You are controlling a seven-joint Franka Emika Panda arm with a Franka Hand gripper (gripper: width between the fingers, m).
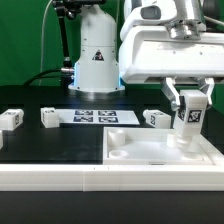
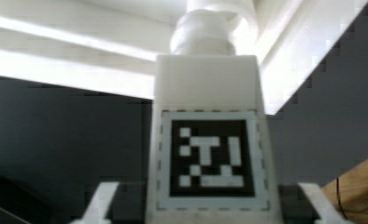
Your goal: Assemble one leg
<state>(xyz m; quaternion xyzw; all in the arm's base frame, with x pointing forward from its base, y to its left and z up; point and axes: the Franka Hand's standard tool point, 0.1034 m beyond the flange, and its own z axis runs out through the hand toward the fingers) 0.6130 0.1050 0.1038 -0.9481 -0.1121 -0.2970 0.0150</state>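
My gripper [image 1: 190, 104] is shut on a white leg [image 1: 190, 118] and holds it upright, its marker tag facing the camera. The leg's lower end is at the near corner of the white tabletop panel [image 1: 150, 158] on the exterior view's right; I cannot tell if it touches the panel. In the wrist view the leg [image 2: 207, 110] fills the middle between my fingers [image 2: 106, 203], with its tag toward the camera and its round tip toward the tabletop panel [image 2: 65, 45]. My gripper [image 2: 209, 207] grips the leg's sides.
Three more legs lie on the black table: one [image 1: 10, 120] at the exterior view's left edge, one [image 1: 48, 117] beside the marker board [image 1: 95, 117], one [image 1: 155, 119] just behind the panel. The robot's base [image 1: 95, 60] stands at the back.
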